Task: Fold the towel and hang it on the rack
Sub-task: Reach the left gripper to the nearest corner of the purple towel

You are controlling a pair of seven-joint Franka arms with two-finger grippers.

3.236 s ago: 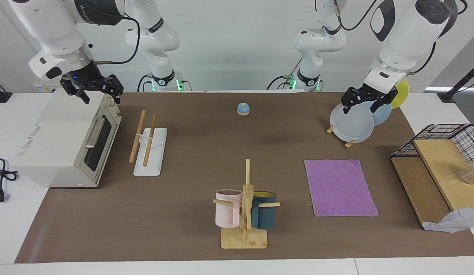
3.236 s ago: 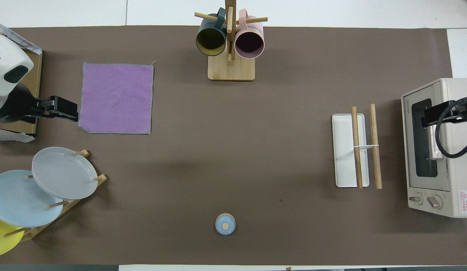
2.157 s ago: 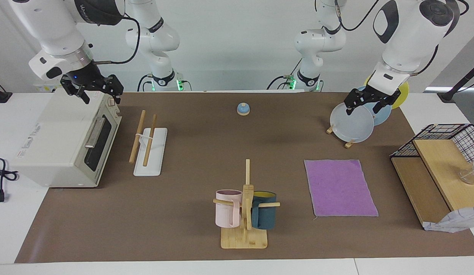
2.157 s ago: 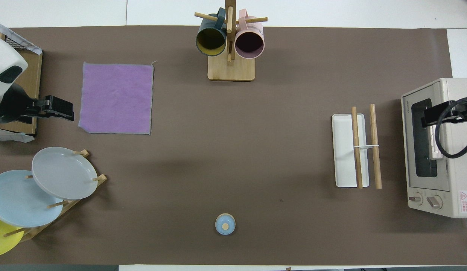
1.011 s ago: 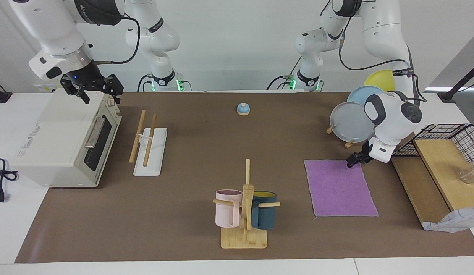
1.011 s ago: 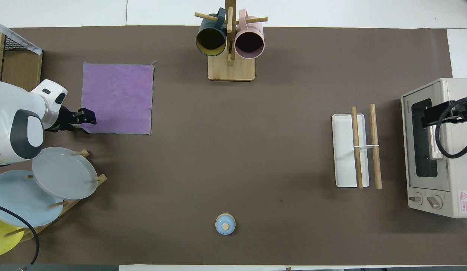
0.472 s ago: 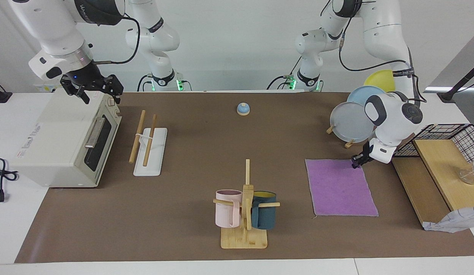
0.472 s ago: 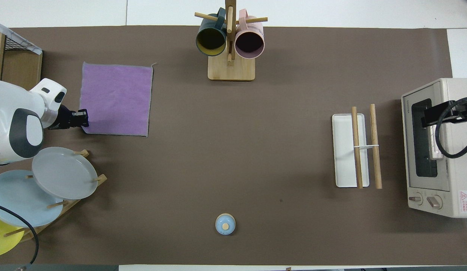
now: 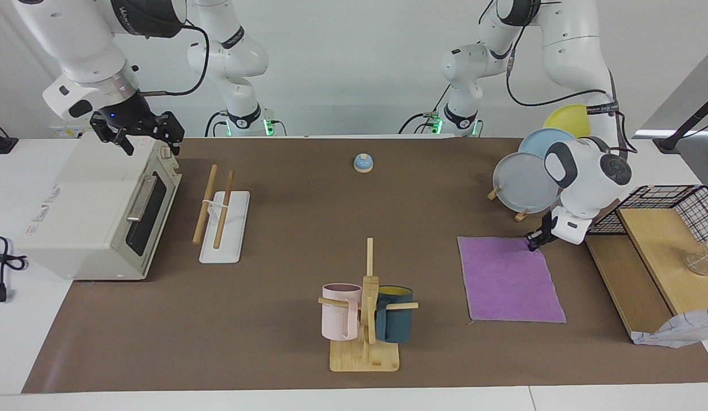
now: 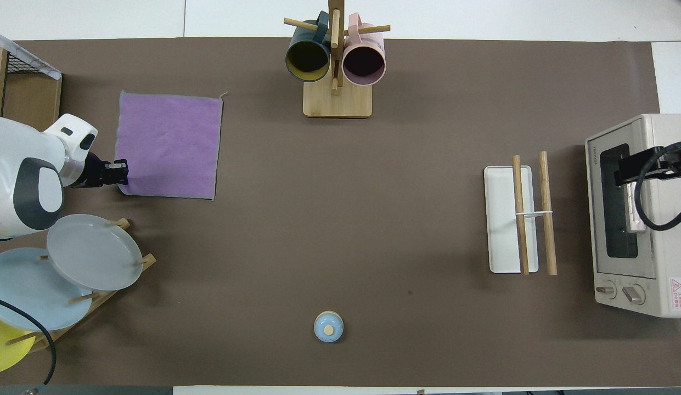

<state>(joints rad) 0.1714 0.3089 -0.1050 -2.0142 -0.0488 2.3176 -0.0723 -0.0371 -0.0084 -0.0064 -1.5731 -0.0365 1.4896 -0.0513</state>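
The towel has slid a touch toward the left arm's end since half a second ago, dragged by the left gripper, which sits low at the corner nearest the robots, by the plate stand. Its fingers look pinched on that corner, the rest lying flat, purple face up. The right gripper waits over the toaster oven, fingers spread, the rack just beside.

towel flat, left arm's end | rack beside oven
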